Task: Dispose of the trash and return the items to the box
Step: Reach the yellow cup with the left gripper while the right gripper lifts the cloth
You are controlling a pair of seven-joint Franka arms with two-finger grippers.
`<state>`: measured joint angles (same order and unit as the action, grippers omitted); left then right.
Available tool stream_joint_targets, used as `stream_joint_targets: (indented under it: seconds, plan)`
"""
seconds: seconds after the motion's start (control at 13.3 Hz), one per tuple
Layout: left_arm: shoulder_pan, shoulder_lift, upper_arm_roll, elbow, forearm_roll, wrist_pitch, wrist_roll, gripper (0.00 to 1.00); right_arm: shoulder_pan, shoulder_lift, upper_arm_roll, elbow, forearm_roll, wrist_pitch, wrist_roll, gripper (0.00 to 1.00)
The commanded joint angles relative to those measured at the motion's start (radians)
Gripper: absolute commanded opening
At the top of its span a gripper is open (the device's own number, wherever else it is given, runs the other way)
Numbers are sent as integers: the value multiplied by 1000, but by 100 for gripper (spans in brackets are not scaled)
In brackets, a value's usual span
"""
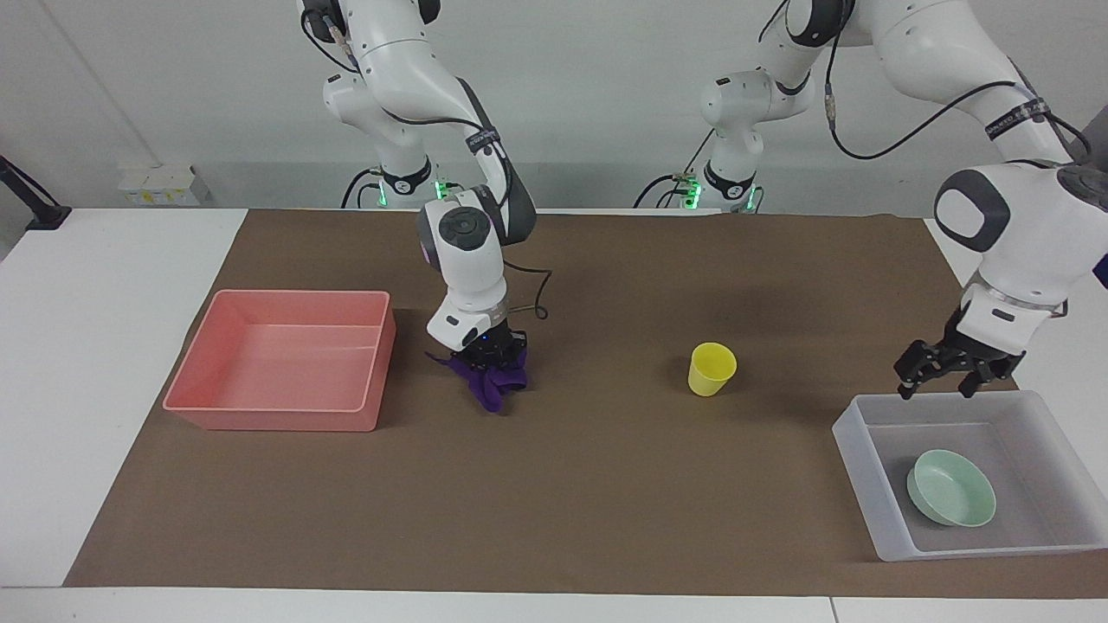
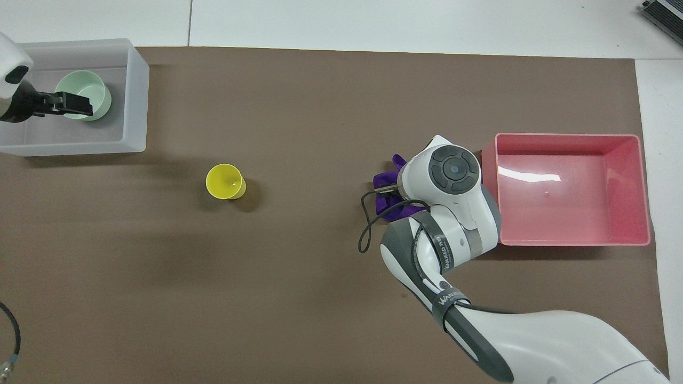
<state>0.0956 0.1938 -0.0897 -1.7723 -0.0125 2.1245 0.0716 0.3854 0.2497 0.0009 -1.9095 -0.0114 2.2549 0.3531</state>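
Two arms are working over a brown mat point(image 1: 606, 484) that is covering the white table point(image 1: 95, 363). The right gripper point(image 1: 491, 362) is lifting the purple rag point(image 1: 491, 387), its fingertips closed tight and pinching the bunched cloth, with the rag's lower folds hanging toward the mat just beside the pink bin point(image 1: 286, 359), toward the right arm's end of the table. In the overhead view the rag point(image 2: 389, 194) is showing only as a wrinkled purple edge peeking out from under the right arm's wrist, close to the pink bin point(image 2: 571, 189).

The left gripper point(image 1: 939, 381) is hanging in the air over the edge of the translucent box point(image 1: 866, 476) that lies farther from the robots, its fingers spread wide and holding nothing. The mint-green bowl point(image 1: 952, 489) is sitting upright inside that box, apart from the gripper. From overhead the left gripper point(image 2: 72, 104) is overlapping the bowl point(image 2: 85, 90) inside the box point(image 2: 133, 101).

The yellow cup point(image 1: 711, 369) is standing upright on the mat, between the rag and the box, untouched by either arm.
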Motion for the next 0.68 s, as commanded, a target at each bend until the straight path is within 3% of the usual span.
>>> stream_joint_targets:
  seconds: [0.0,0.38,0.6]
  plan:
    - [-83,-56,15,-100,11,25,-74,100,-20,-78,1,13,11,-70,43,0]
    - [-186,-103,15,-241,11,138,-105,100,-45,-138,-2,116,7,-244,47,0]
    - [-243,-135,15,-361,11,256,-122,100,-86,-181,-2,135,5,-278,43,0]
